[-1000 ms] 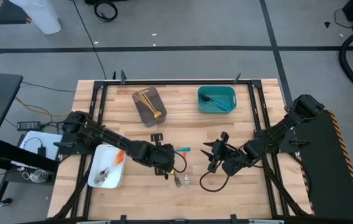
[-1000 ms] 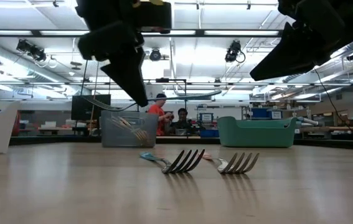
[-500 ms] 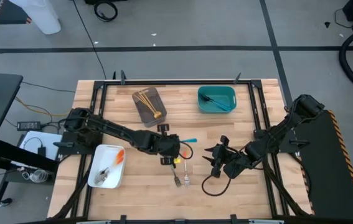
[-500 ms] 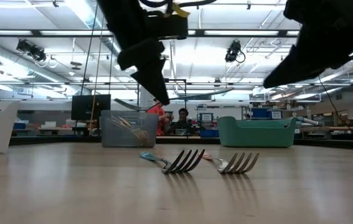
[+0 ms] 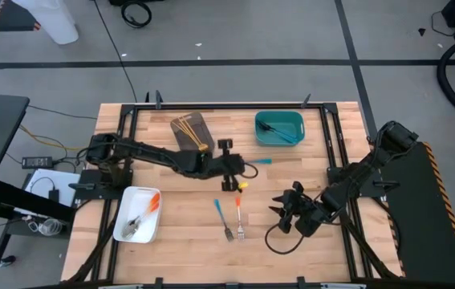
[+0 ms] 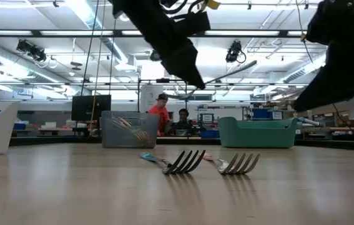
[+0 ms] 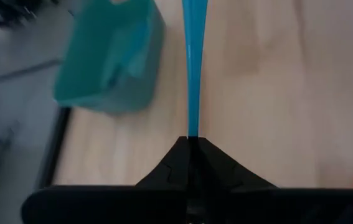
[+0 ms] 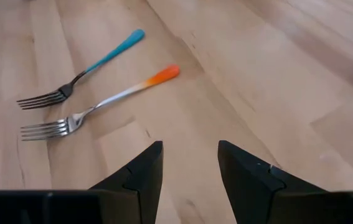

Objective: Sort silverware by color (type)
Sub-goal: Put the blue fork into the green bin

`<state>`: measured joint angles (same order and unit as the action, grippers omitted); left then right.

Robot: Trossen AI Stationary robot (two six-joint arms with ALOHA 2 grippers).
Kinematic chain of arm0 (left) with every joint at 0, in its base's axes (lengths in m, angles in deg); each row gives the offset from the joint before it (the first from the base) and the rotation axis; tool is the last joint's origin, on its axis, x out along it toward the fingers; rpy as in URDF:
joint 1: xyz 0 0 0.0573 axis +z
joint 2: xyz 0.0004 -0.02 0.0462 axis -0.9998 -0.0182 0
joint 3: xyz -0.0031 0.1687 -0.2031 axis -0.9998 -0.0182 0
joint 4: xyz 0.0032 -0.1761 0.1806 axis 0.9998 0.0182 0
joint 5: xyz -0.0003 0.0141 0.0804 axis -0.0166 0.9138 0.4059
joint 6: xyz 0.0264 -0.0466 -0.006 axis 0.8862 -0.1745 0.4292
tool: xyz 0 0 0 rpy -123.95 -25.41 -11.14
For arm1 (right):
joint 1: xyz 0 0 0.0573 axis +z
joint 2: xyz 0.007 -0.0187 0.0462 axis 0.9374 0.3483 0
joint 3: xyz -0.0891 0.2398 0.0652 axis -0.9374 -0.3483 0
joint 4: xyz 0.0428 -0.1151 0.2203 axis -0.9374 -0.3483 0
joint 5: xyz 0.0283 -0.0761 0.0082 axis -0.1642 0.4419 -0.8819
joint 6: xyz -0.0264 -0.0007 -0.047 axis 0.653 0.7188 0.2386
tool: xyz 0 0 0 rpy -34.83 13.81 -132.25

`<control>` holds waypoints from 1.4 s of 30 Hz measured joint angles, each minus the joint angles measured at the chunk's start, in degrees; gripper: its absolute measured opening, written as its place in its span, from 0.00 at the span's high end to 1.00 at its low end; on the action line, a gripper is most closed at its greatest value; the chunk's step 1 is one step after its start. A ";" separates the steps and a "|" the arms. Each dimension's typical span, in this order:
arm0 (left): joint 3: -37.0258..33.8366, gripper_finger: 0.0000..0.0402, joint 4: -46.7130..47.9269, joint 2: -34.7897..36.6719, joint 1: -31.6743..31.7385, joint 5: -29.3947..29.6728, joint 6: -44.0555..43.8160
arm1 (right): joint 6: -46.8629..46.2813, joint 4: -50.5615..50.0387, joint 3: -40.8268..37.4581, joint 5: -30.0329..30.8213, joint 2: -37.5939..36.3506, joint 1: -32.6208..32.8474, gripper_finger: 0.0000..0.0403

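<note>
Presently, the left gripper (image 5: pixel 241 163) is hovering over the middle of the table (image 5: pixel 179 241), its fingers clamped on a blue-handled fork (image 7: pixel 192 68) whose handle is pointing toward the teal tray (image 5: pixel 279 128). The right gripper (image 5: pixel 285 217) is waiting low at the near right of the table, fingers parted and holding nothing. Two forks are lying side by side on the wood near the front edge: a blue-handled one (image 5: pixel 222 219) and an orange-handled one (image 5: pixel 239 221). Gold forks are sitting in the grey tray (image 5: pixel 191 135); the white tray (image 5: pixel 138 215) is holding an orange-handled fork with other pieces.
</note>
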<state>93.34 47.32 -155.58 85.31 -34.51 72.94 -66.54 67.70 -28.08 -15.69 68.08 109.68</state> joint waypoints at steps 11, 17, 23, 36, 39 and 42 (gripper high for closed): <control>0.00 0.94 -17.91 -0.02 8.68 -10.10 21.75 | 0.76 0.23 -0.82 11.80 0.00 2.93 0.59; 0.00 0.94 -22.39 -0.04 13.59 -21.51 27.16 | 1.59 0.23 -0.82 13.37 0.00 2.66 0.59; 0.00 0.94 -25.37 -0.07 16.20 -32.43 33.86 | -1.91 0.34 -0.82 13.53 0.00 2.68 0.59; 0.01 0.94 -22.13 -0.13 15.20 -23.29 33.37 | 15.43 -6.70 9.54 11.34 -0.27 -7.47 0.60; 0.02 0.94 -19.77 -0.13 14.91 -21.27 32.98 | 21.57 -10.50 13.74 8.62 -0.20 -9.61 0.61; 0.02 0.94 -16.85 -0.13 14.85 -20.49 31.04 | 27.99 -13.29 17.62 8.74 -0.20 -10.42 0.62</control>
<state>93.36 30.47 -155.71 100.16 -55.00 103.98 -38.55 54.41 -10.46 -6.94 67.88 99.26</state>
